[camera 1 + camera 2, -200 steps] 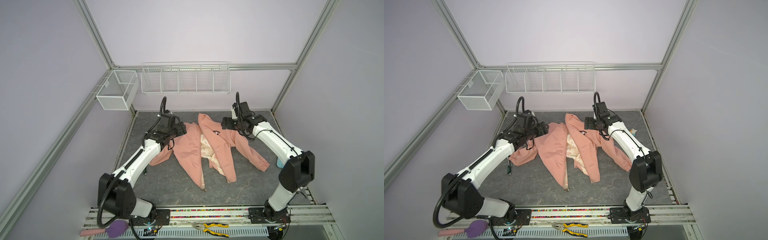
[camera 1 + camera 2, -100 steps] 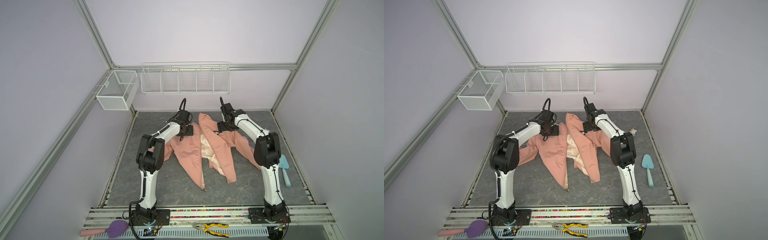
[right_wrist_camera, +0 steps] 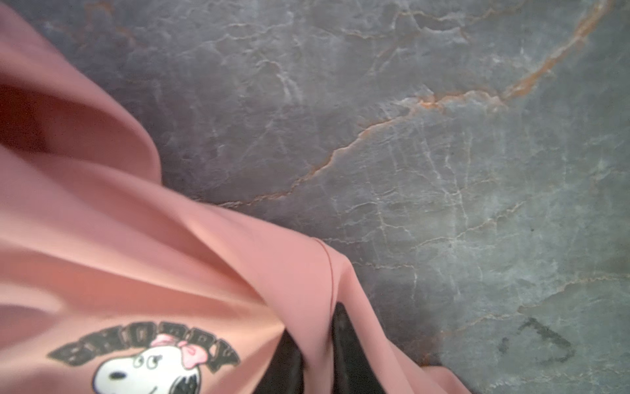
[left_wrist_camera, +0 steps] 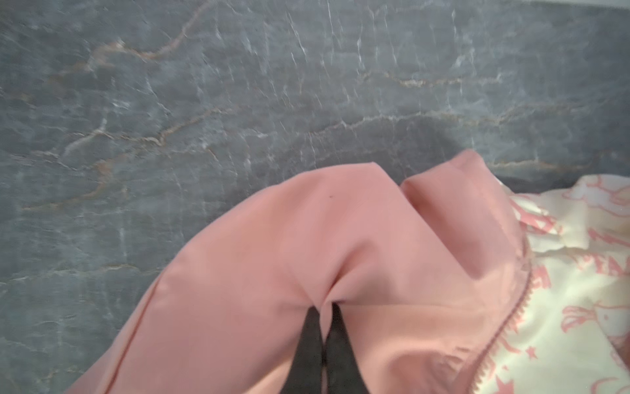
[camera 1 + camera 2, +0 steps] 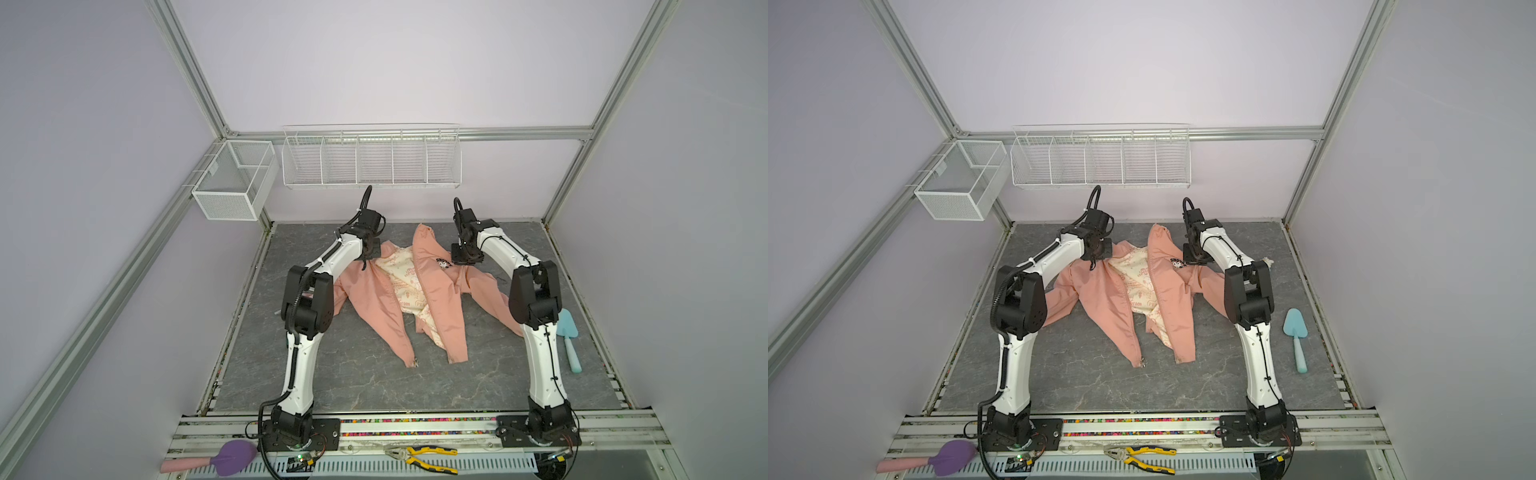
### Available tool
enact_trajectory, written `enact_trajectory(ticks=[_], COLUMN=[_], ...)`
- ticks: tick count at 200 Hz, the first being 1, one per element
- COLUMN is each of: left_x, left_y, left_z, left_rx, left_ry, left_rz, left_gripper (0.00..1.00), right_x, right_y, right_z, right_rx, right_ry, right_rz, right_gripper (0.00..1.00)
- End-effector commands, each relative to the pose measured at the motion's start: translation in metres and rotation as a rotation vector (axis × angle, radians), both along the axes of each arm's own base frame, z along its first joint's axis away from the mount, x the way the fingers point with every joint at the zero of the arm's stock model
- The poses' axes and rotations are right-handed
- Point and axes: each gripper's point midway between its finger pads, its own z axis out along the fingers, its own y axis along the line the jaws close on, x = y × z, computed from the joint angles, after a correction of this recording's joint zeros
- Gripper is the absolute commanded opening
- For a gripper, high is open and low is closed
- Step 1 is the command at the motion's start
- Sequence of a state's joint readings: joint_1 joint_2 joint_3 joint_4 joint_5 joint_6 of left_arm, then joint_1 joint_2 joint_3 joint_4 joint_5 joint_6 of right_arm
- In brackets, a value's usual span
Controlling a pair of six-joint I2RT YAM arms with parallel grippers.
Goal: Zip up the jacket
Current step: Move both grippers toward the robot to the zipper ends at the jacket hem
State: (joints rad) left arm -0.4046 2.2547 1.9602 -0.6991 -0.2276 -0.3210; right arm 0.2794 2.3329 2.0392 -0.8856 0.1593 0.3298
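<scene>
Jacket unzipped on table, trowel nearby

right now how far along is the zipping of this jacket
Done: the jacket lies front-up and spread open, with the cream lining showing. In hand: the left gripper and the right gripper each pinch pink fabric at a shoulder, the right one beside the chest patch. Left: all of the zipping. The two front edges lie apart at the hem, and the zipper pull is not joined.

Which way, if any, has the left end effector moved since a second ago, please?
Yes: the left end effector moved rightward toward the white wire rack, gripping the salmon-pink fabric jacket.
</scene>
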Motion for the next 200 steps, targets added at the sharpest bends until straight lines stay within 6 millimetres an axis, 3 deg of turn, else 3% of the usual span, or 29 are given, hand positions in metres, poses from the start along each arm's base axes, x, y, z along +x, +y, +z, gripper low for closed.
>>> enact_trajectory(ticks=[1,15,31,66,90,125,155,173,200], left_x=[0.013,0.02,0.022,0.009,-0.01,-0.052,-0.097,-0.13,-0.191], left_y=[0.013,0.008,0.004,0.003,0.009,0.019,0.02,0.015,0.004], left_z=[-0.001,0.003,0.007,0.023,0.045,0.073,0.098,0.107,0.097], left_rx=[0.048,0.038,0.027,-0.023,-0.069,-0.149,-0.276,-0.374,-0.455], left_ry=[-0.01,-0.017,-0.01,-0.012,-0.049,-0.087,-0.109,-0.096,-0.028], left_rz=[0.042,0.025,0.016,0.022,0.045,0.078,0.058,0.025,-0.009], left_gripper=[0.02,0.04,0.2,0.54,0.6,0.6,0.6,0.61,0.65], right_x=[0.005,0.007,0.008,0.002,-0.007,-0.036,-0.075,-0.103,-0.148], right_y=[-0.013,-0.014,-0.01,-0.006,-0.007,-0.012,-0.004,0.005,0.026], right_z=[0.03,0.033,0.036,0.055,0.081,0.114,0.135,0.141,0.135], right_rx=[0.055,0.07,0.089,0.13,0.152,0.177,0.238,0.267,0.285], right_ry=[-0.059,-0.067,-0.067,-0.094,-0.152,-0.225,-0.27,-0.275,-0.249], right_rz=[-0.08,-0.085,-0.077,-0.07,-0.066,-0.058,-0.02,0.01,0.078], right_gripper=[0.13,0.13,0.19,0.49,0.66,0.75,0.76,0.76,0.73])
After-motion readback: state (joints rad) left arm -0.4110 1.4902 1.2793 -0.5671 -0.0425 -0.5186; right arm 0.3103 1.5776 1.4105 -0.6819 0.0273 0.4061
